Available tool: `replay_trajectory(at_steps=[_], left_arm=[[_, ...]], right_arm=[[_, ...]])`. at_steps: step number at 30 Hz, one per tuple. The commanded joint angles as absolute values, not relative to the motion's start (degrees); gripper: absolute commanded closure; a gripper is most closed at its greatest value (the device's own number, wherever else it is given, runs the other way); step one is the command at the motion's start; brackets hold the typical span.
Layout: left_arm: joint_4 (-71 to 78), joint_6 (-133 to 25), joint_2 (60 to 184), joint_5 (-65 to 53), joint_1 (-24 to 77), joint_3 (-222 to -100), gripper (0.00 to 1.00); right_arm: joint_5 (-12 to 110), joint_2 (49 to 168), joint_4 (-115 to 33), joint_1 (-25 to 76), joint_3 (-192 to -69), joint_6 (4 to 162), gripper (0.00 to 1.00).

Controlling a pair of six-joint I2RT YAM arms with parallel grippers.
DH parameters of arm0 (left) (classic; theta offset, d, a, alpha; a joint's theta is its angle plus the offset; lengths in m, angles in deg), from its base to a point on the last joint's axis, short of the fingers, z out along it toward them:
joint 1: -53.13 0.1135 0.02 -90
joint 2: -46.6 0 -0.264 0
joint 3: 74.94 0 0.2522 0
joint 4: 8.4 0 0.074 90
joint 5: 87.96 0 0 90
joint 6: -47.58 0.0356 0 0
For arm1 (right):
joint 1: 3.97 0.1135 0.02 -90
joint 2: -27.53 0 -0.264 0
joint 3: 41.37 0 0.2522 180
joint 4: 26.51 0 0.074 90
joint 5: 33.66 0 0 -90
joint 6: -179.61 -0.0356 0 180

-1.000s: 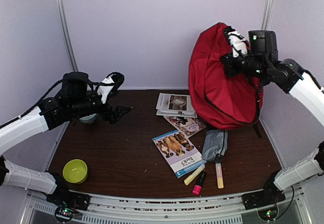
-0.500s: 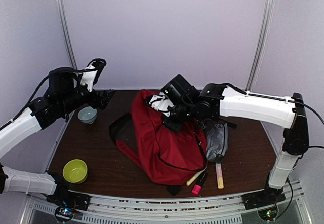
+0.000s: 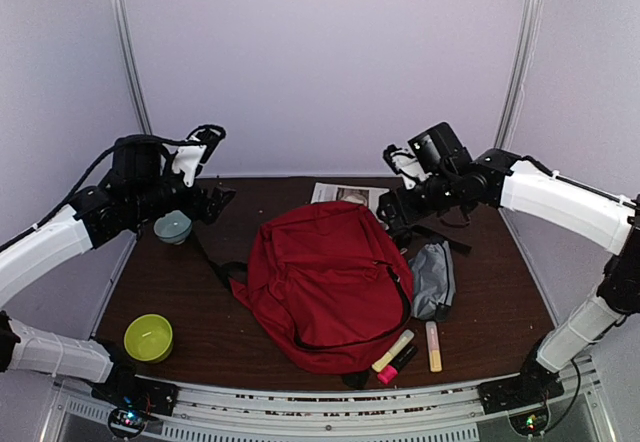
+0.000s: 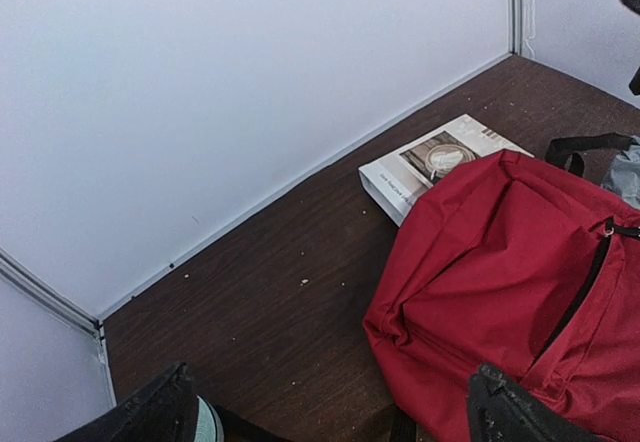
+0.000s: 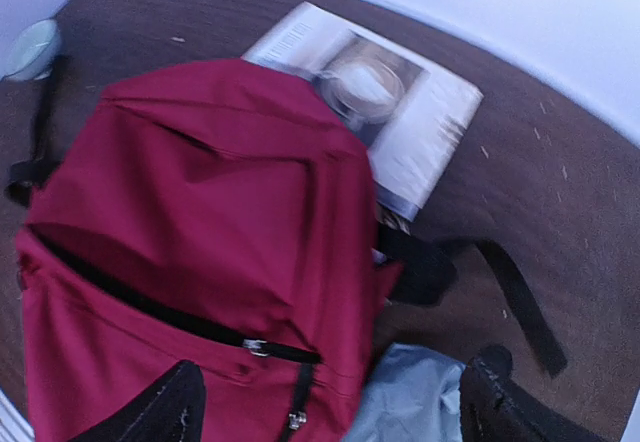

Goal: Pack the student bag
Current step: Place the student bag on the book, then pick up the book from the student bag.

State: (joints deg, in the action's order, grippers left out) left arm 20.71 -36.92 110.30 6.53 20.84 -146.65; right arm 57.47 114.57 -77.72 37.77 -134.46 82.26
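Student bag (image 3: 325,282) flat on table (image 3: 200,302), just below spread right claw (image 3: 392,210), apart

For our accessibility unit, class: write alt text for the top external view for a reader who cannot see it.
A red student bag lies flat in the middle of a dark table, with the left pincer and right pincer open on either side. A grey pouch and highlighters lie to its right, a magazine behind it.

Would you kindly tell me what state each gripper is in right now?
Left gripper: open, holding nothing.
Right gripper: open, holding nothing.
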Motion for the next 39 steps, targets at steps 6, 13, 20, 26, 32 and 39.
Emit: replay_trajectory(at_steps=[6, 13, 20, 26, 32, 39], left_arm=[[22.6, -36.6, 112.2, 5.2, 20.9, -149.9, 0.04], [23.7, -36.5, 113.0, 6.1, 20.9, -150.5, 0.04], [23.7, -36.4, 113.3, 5.9, 21.0, -150.6, 0.04], [23.9, -36.5, 113.7, 6.1, 20.9, -150.6, 0.04], [23.9, -36.5, 113.8, 5.6, 20.9, -150.6, 0.04], [23.2, -36.3, 113.5, 3.7, 20.9, -150.4, 0.05]], right_arm=[[53.5, 117.8, -76.2, 33.4, -120.4, 68.4, 0.0], [51.0, 122.1, -76.2, 33.7, -118.7, 69.6, 0.26], [47.9, 124.6, -73.8, 34.8, -116.6, 68.6, 0.24], [45.9, 127.8, -73.2, 36.4, -118.9, 68.8, 0.29], [54.3, 123.4, -77.4, 36.4, -123.8, 72.9, 0.99], [54.6, 119.2, -84.1, 36.9, -136.1, 79.7, 1.0]])
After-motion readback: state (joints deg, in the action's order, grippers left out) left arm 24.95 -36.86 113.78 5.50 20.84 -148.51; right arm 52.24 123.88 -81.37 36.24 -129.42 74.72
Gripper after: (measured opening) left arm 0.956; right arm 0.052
